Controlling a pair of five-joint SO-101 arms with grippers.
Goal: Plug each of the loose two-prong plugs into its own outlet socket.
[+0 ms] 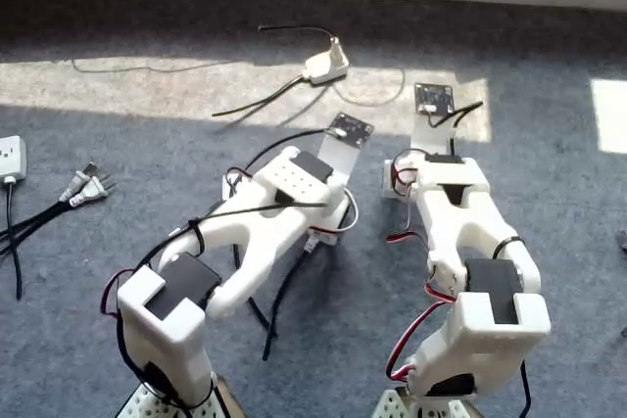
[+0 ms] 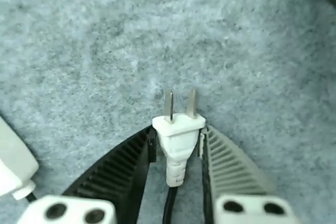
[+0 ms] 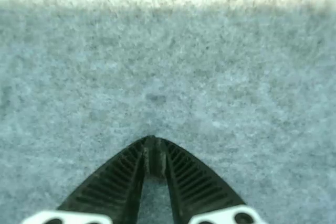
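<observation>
A white two-prong plug (image 2: 178,125) with a black cord sits between the fingers of my left gripper (image 2: 177,139), which is opening around its body, prongs pointing away over grey carpet. My right gripper (image 3: 152,145) is shut with nothing in it, its tips close above bare carpet. In the high view a white outlet block (image 1: 10,158) lies at the far left edge, and two loose white plugs (image 1: 88,186) on black cords lie just right of it. Both arms are folded low near the middle, the left arm (image 1: 284,208) and the right arm (image 1: 460,217).
A white adapter (image 1: 327,65) with thin cables lies at the back centre in a sunlit strip of carpet. A white rounded object (image 2: 13,163) shows at the edge of the left wrist view. Black cords (image 1: 20,227) trail along the left side.
</observation>
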